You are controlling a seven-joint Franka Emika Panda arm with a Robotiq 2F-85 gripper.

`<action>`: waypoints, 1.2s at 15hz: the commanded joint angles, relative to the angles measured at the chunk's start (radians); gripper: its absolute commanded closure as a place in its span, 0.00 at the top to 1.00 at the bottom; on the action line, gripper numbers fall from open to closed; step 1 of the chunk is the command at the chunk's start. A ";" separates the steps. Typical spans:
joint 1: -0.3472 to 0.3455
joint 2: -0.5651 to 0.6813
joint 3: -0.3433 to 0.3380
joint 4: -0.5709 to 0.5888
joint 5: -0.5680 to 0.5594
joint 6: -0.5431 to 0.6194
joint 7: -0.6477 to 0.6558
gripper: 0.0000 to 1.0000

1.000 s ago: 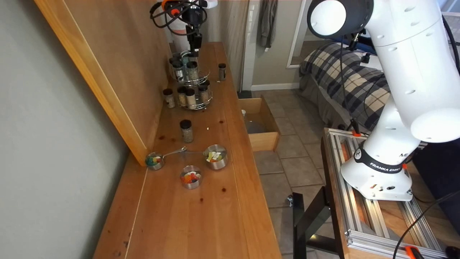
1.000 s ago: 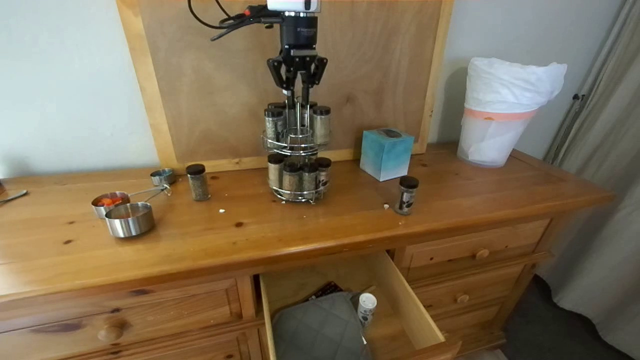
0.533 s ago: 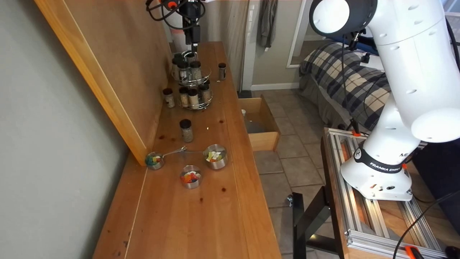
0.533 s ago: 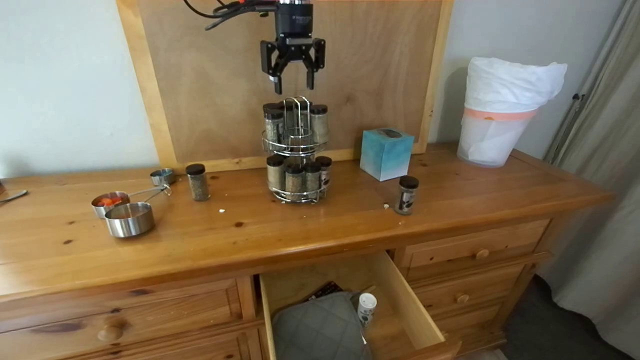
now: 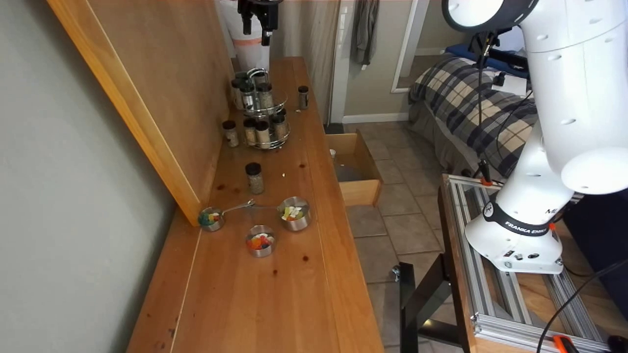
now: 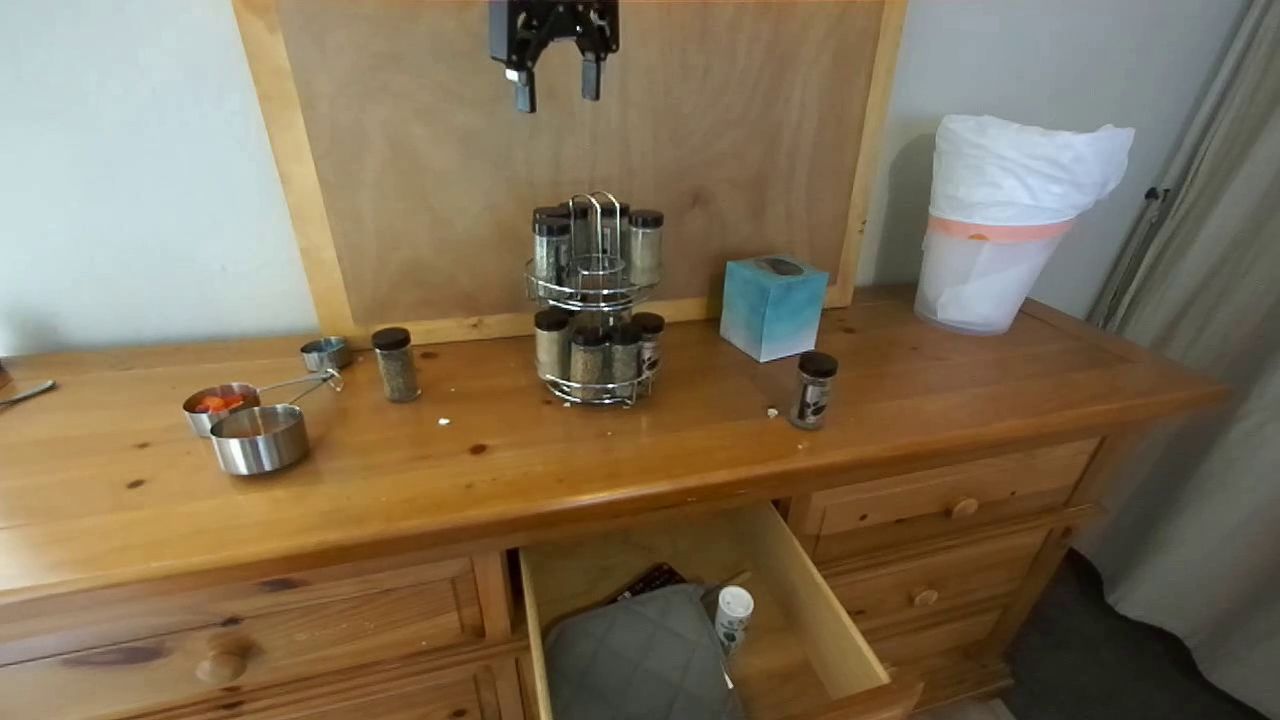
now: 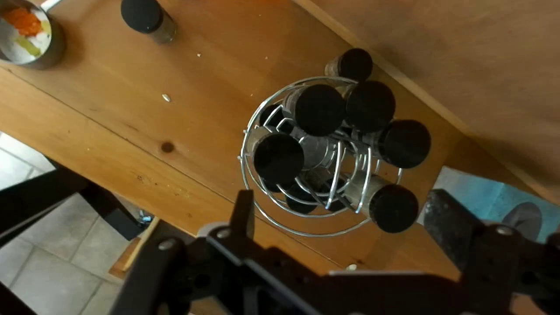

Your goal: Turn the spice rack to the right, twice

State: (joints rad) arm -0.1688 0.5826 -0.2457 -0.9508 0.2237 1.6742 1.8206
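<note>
The spice rack is a two-tier round wire carousel holding glass jars with dark lids, topped by a looped wire handle. It stands upright on the wooden dresser, near the back board. My gripper hangs well above the handle and a little to its left in that exterior view, fingers spread wide with nothing between them. From the wrist view, the rack lies below and beyond the open gripper, apart from both fingers. In an exterior view the gripper is partly cut off by the top edge, above the rack.
Loose jars stand left and right of the rack, another close to the back board. A blue tissue box and a lined white bin stand to the right. Metal cups hold food. A drawer is pulled out in front.
The fingers, close together around the rack's top handle a second ago, have spread apart. My gripper has risen clear of it, drifting slightly left. The rack's jars show only a slight shift.
</note>
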 commanded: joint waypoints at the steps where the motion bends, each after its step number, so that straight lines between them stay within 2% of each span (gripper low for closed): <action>1: -0.020 -0.059 0.008 -0.041 -0.022 0.006 -0.218 1.00; 8: -0.070 -0.070 0.031 -0.102 0.024 0.056 -0.656 1.00; 18: -0.066 -0.047 0.095 -0.067 0.003 -0.055 -1.142 1.00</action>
State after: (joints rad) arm -0.2271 0.5397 -0.1775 -1.0300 0.2255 1.6705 0.8019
